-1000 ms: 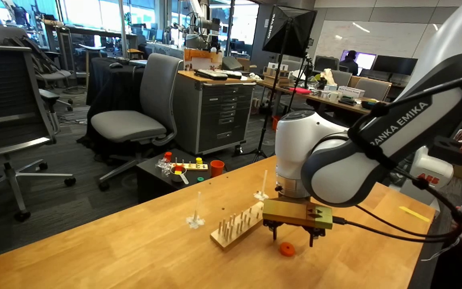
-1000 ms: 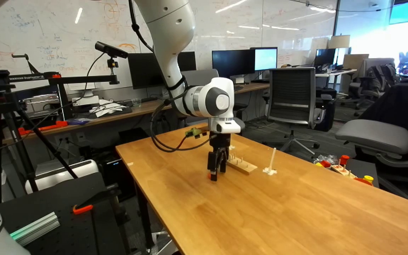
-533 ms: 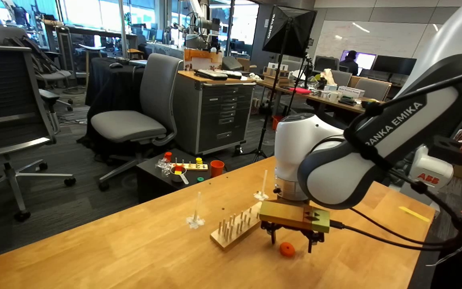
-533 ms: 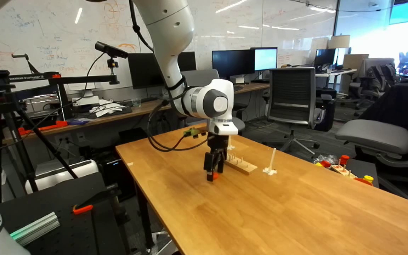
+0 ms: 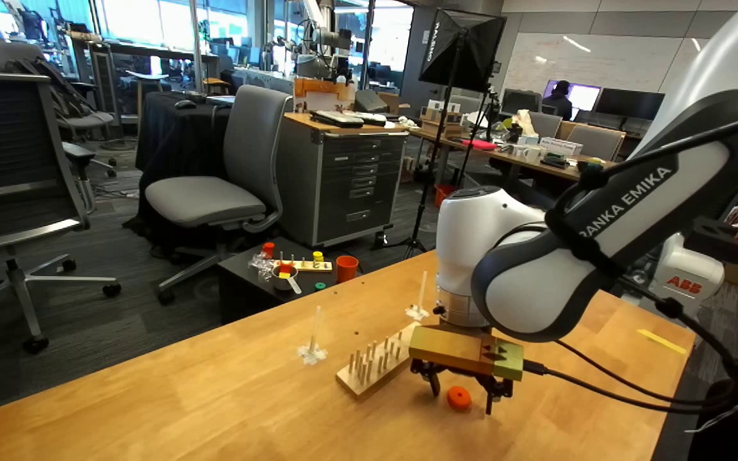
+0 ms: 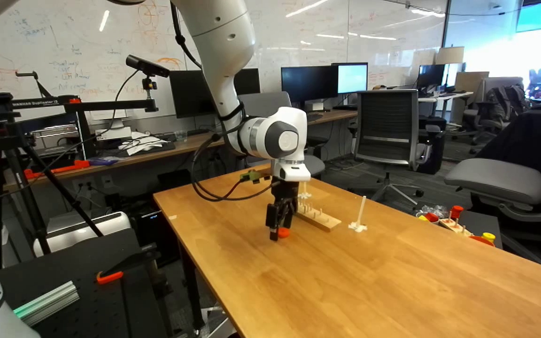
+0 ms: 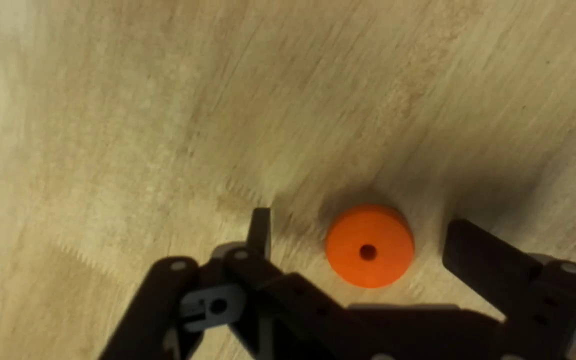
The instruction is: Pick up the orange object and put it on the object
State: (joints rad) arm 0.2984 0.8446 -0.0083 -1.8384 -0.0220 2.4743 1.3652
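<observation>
Low over the table [image 5: 215,397], my gripper [image 5: 462,404] hangs lower than a second ago, spread wide, straddling the orange disc [image 7: 369,234], which lies on the table untouched. Looks lined up, so I'd squeeze next. Farther: pegboard [image 5: 378,365], then two posts [image 5: 315,330]; target unclear.

robot arm [image 5: 639,203]: "RANKA EMIKA" | white machine [image 5: 691,270]: "ABB" | black bar [image 6: 40,102]: "Duplicator i3"

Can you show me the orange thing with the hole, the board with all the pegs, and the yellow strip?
Orange thing [image 7: 369,231]: in the wrist view, on its flat top face.
Pegboard [image 5: 384,368]: in an exterior view, on its wooden base.
Yellow strip [image 5: 662,341]: in an exterior view, on its middle.
</observation>
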